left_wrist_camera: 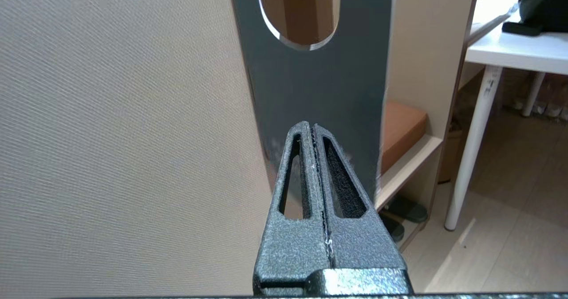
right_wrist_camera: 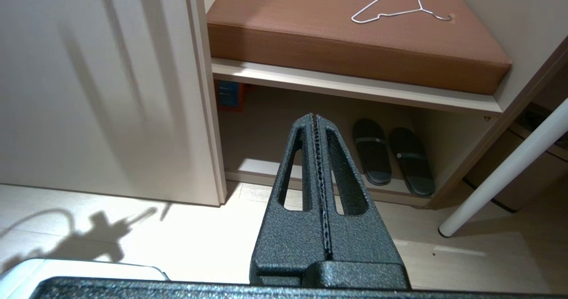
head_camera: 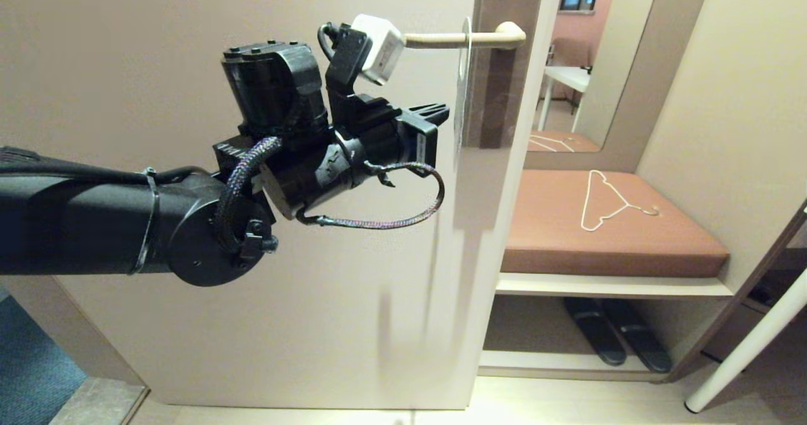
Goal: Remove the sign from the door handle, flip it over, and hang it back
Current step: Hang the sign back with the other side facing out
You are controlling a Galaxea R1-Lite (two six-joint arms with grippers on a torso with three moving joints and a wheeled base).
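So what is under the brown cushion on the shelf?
Under the cushion is an open shelf space with a pair of dark slippers on the bottom board. A blue and red thing shows at the far back corner; the door edge covers most of it.

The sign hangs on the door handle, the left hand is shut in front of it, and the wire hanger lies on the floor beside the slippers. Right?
Not quite. The wire hanger lies on the brown cushion, above the slippers, as the head view shows. The rest holds: the sign hangs on the door handle, and the left hand is shut in front of it.
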